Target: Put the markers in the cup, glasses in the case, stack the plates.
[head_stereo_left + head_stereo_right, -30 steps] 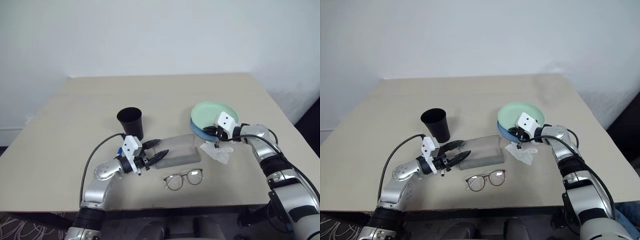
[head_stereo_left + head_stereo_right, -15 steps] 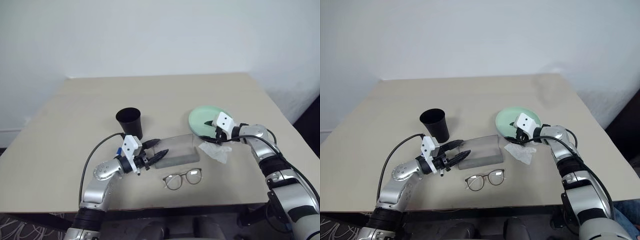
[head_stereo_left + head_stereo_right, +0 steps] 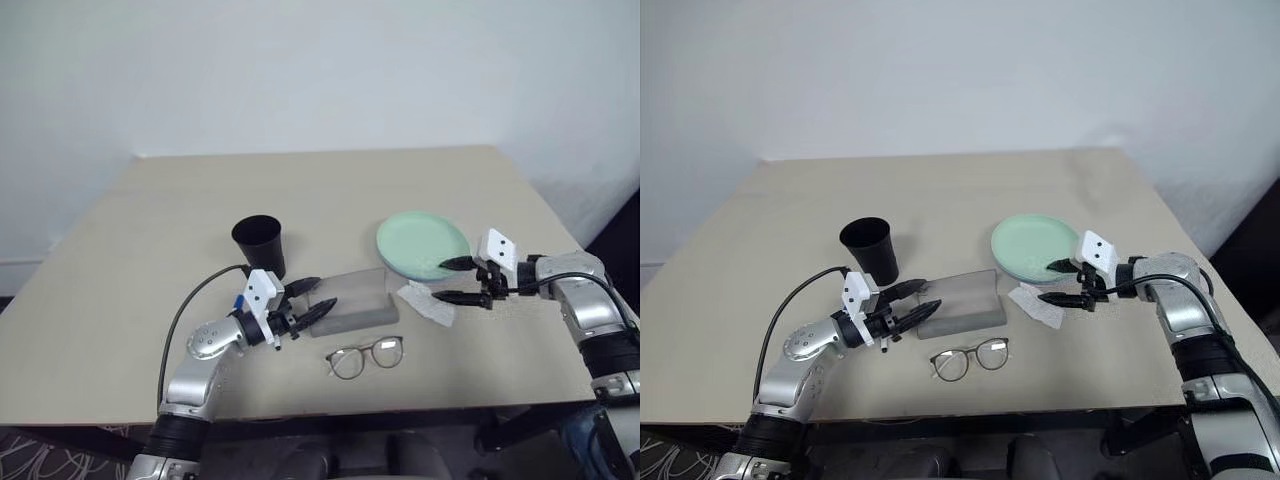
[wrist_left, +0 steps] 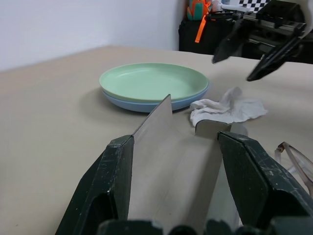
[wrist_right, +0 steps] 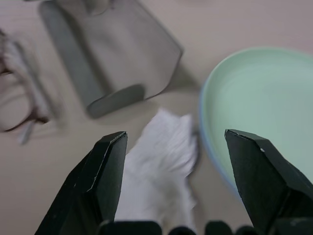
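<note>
The pale mint green plate (image 3: 423,243) lies flat on the light blue plate (image 4: 146,104), right of the table's middle. My right gripper (image 3: 444,281) hangs open just right of them, above the tissue, with nothing between its fingers. The grey case (image 3: 357,301) lies at the centre. My left gripper (image 3: 312,297) is open with the case's left end between its fingers; I cannot tell whether they press on it. The glasses (image 3: 366,356) rest in front of the case. The black cup (image 3: 259,244) stands upright behind my left hand. The markers are hidden.
A crumpled white tissue (image 3: 425,301) lies between the case and the plates. The tan table (image 3: 300,190) ends at a front edge close below the glasses, and its right edge runs beside my right arm. A white wall stands behind it.
My right gripper opened and let go of the green plate, which now lies flat on the blue one. That hand drew back to the right. My left arm kept still.
</note>
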You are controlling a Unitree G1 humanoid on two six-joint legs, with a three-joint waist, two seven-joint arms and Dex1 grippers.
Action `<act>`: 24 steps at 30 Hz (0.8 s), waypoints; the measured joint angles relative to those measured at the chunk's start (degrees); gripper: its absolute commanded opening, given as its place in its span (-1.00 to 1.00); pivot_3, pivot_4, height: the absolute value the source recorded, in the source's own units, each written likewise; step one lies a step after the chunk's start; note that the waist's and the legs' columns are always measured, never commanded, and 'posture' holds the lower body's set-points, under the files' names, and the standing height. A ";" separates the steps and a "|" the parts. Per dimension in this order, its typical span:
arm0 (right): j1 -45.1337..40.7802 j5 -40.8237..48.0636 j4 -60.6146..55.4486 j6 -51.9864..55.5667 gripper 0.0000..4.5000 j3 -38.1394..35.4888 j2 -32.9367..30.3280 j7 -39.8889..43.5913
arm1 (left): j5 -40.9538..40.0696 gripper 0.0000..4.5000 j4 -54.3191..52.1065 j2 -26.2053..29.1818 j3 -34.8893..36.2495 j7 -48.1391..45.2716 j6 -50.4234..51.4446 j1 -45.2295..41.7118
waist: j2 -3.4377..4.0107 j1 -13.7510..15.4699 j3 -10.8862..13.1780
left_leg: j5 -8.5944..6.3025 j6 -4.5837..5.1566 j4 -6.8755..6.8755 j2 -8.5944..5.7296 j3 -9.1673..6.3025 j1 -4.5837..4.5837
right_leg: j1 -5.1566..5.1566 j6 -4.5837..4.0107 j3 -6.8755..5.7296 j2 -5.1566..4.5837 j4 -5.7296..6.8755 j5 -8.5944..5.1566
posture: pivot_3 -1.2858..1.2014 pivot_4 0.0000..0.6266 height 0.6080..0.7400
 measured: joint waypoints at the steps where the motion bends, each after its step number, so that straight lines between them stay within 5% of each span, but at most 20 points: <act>1: 0.68 0.26 -0.95 1.04 0.53 0.01 -0.44 0.68 | 0.00 0.26 0.14 0.00 0.00 -0.07 -0.03 -0.01 | 0.00 0.01 0.00 | 0.00 0.00 0.04 0.02 0.00 0.00 | 0.02 0.00 -0.02 0.01 0.00 0.00 | 0.03 -1.00 1.00; 18: 2.19 -5.89 7.55 -3.56 0.53 3.01 3.89 -7.44 | 0.02 0.26 0.31 0.28 0.05 -0.08 -0.28 0.13 | -0.02 0.19 0.01 | -0.01 0.00 0.24 0.00 0.03 -0.04 | 0.06 0.11 -0.02 -0.01 0.01 0.06 | 0.03 -1.00 1.00; 21: 2.19 -6.15 8.43 -4.05 0.29 3.03 4.21 -7.74 | 0.02 0.26 0.31 0.28 0.05 -0.02 -0.28 0.19 | -0.02 0.23 0.01 | -0.01 0.01 0.22 -0.01 0.02 -0.04 | 0.05 0.11 -0.02 -0.01 0.01 0.07 | 0.03 -1.00 1.00; 24: 2.18 -6.06 8.55 -4.03 -0.15 3.03 4.38 -7.53 | 0.02 0.26 0.31 0.28 0.04 0.05 -0.28 0.20 | -0.02 0.23 0.01 | -0.01 0.01 0.23 -0.01 0.02 -0.04 | 0.06 0.11 -0.02 -0.01 0.01 0.07 | 0.03 -1.00 1.00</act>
